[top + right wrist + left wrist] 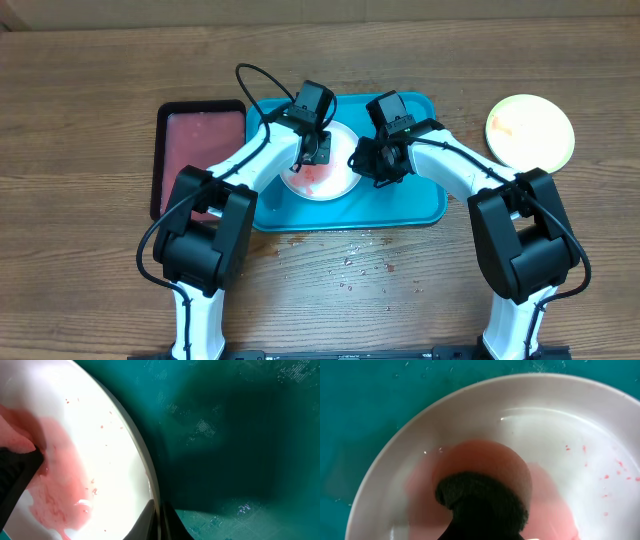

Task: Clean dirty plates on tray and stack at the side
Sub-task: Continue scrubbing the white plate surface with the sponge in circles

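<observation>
**Overhead:** the closed left gripper (312, 155) is lowered onto the white plate (335, 182), which lies on the turquoise tray (415, 195). The right gripper (356, 161) pinches the plate's rim.

**Left wrist:** the dark gripper fingertips hold a soft pink sponge in thin pink sauce-water. Sweeping outward should reach the red specks.

**Right wrist:** the rim is smooth, glossy and wet, so it probably needs a firm hold.

White plate (580, 435) cropped at edges; dark gripper fingertips, holding a pink sponge, cut below.
</observation>
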`<action>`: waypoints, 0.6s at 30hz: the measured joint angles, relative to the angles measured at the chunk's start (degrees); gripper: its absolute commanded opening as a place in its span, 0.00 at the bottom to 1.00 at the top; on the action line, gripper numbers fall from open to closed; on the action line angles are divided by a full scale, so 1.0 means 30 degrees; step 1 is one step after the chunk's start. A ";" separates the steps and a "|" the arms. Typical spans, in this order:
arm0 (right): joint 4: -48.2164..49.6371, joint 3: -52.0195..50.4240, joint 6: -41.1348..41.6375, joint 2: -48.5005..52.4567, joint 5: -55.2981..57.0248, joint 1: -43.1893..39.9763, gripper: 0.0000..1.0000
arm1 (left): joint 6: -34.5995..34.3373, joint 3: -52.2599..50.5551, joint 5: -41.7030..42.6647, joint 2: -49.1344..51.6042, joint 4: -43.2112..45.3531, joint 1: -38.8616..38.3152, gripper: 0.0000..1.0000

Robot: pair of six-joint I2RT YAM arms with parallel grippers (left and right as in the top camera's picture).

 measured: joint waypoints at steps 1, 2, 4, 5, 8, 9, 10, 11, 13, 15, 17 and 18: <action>-0.0007 0.0000 -0.0007 0.0000 0.0007 0.0000 0.04 | 0.0146 0.0000 0.0138 0.0000 -0.0007 0.0036 0.04; -0.0015 0.0000 -0.0015 0.0000 0.0007 0.0000 0.04 | 0.0357 0.0007 0.0284 0.0000 -0.0022 0.0051 0.04; 0.0000 0.0000 -0.0007 0.0000 0.0000 0.0000 0.04 | 0.0947 0.0029 0.0379 0.0000 -0.0109 0.0007 0.04; -0.0007 0.0000 -0.0007 0.0000 0.0007 0.0000 0.04 | 0.1304 0.0051 0.0335 0.0007 -0.0197 -0.0058 0.04; 0.0000 0.0000 -0.0007 0.0000 0.0007 0.0000 0.04 | 0.2280 0.0160 0.0357 0.0000 -0.0874 -0.0503 0.04; 0.0000 0.0000 -0.0007 0.0000 0.0007 0.0000 0.04 | 0.2557 0.0204 0.0321 0.0000 -0.1180 -0.0736 0.04; -0.0015 0.0000 0.0000 0.0000 0.0022 0.0000 0.04 | 0.2798 0.0270 0.0262 0.0000 -0.1596 -0.1027 0.04; -0.0015 0.0000 -0.0007 0.0000 0.0022 0.0000 0.04 | 0.2943 0.0291 0.0189 -0.0022 -0.1953 -0.1282 0.04; -0.0015 0.0000 0.0000 0.0000 0.0029 0.0007 0.04 | 0.3213 0.0379 0.0007 -0.0058 -0.2769 -0.1719 0.04; -0.0022 0.0000 -0.0007 0.0000 0.0029 0.0000 0.04 | 0.3322 0.0444 -0.0124 -0.0087 -0.3534 -0.1894 0.04; -0.0029 0.0000 -0.0015 0.0000 0.0036 0.0007 0.04 | 0.3373 0.0488 -0.0117 -0.0131 -0.4554 -0.1880 0.04; -0.0036 0.0000 -0.0007 0.0000 0.0044 0.0000 0.04 | 0.3366 0.0495 -0.0087 -0.0153 -0.5085 -0.1800 0.04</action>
